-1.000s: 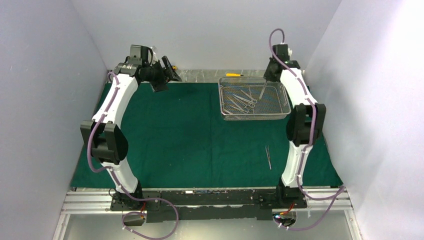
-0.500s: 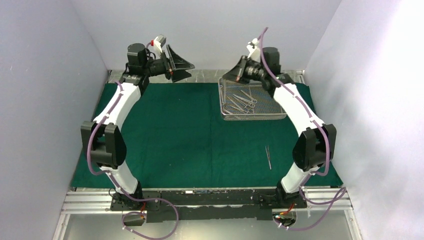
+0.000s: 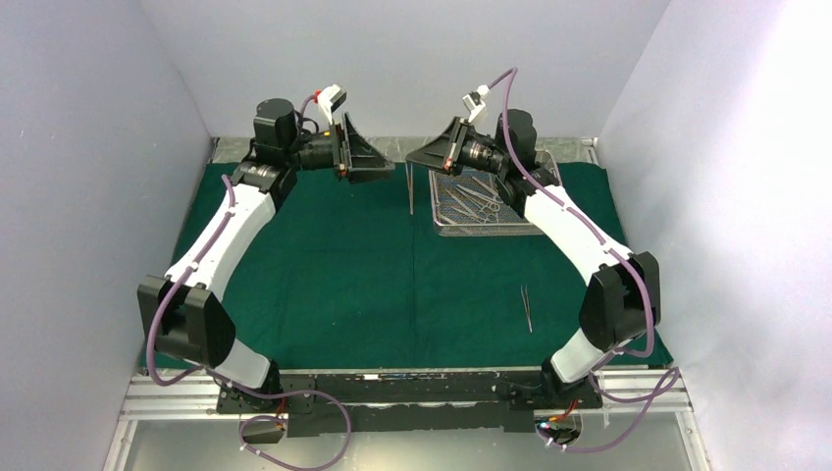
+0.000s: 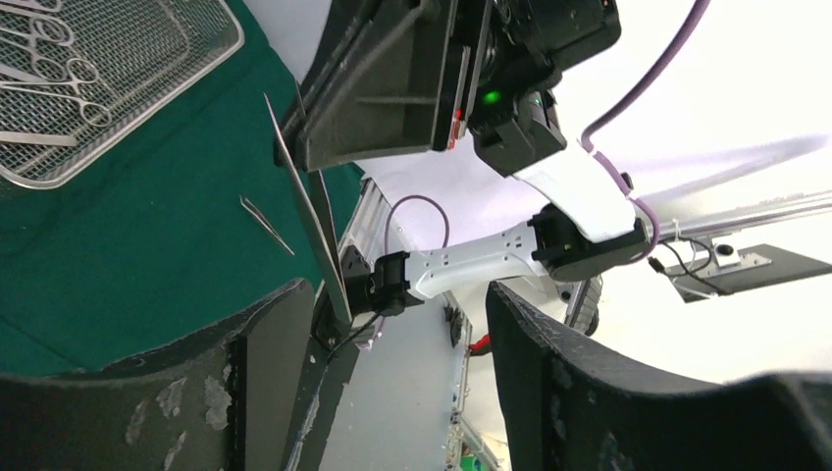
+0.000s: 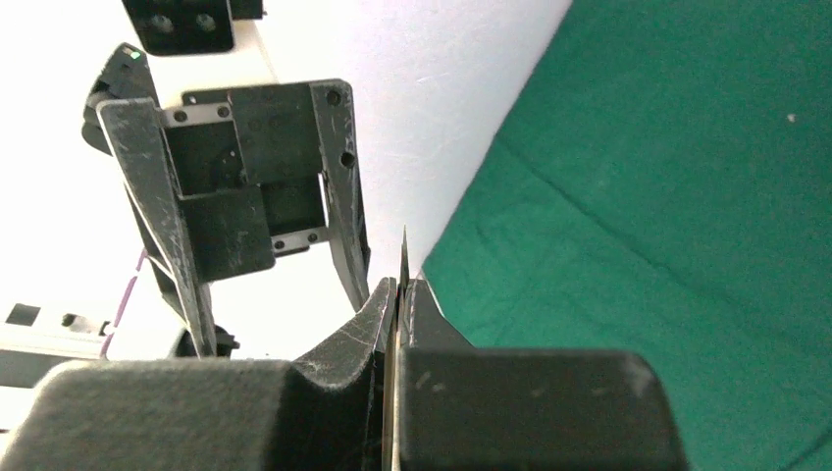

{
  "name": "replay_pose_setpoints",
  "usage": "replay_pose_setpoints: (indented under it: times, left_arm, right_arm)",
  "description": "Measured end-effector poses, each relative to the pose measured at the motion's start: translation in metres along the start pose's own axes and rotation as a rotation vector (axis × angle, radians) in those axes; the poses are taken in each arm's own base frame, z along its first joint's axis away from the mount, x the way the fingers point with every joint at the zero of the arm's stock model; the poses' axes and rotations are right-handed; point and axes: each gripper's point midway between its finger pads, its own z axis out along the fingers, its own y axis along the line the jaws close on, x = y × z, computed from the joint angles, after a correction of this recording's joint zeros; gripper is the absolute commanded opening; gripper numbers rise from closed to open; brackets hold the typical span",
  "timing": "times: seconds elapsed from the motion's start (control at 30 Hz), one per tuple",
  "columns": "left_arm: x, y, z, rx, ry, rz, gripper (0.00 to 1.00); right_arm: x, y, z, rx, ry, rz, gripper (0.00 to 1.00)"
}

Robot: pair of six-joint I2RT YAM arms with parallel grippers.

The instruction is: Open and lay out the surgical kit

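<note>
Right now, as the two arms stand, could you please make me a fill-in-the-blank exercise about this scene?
The right claw grips a slim steel instrument; the left claw stands ____.
The rectangular silver wire-mesh tray rests on a dark ____ cloth.
One pair of slim steel tweezers lies on the cloth, ____ the tray.
Missing words: open; green; outside.

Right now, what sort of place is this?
Probably a robot lab test cell: plain walls box in the table, two arms are bolted at its edge, and a green drape carries a mesh tray of steel instruments.
</note>
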Motion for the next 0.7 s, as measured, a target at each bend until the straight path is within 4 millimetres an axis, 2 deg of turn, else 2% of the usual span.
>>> replay_pose_setpoints:
  times: [0.1, 0.17, 0.33, 0.7]
  left_arm:
    - [0.01, -0.009, 0.001, 0.018, 0.016, 0.015, 0.67]
    - [0.02, -0.011, 0.008, 0.022, 0.046, 0.015, 0.64]
    - [0.038, -0.005, 0.017, -0.016, 0.094, -0.033, 0.56]
    - [0.031, -0.003, 0.018, -0.03, 0.059, -0.04, 0.37]
  right_arm:
    - [0.001, 0.011, 0.001, -0.035, -0.005, 0.007, 0.0]
    - [0.002, 0.017, 0.003, -0.056, -0.002, 0.01, 0.0]
    - [0.009, 0.029, 0.006, -0.092, 0.02, 0.018, 0.0]
    - [0.016, 0.049, 0.001, -0.125, 0.028, 0.005, 0.0]
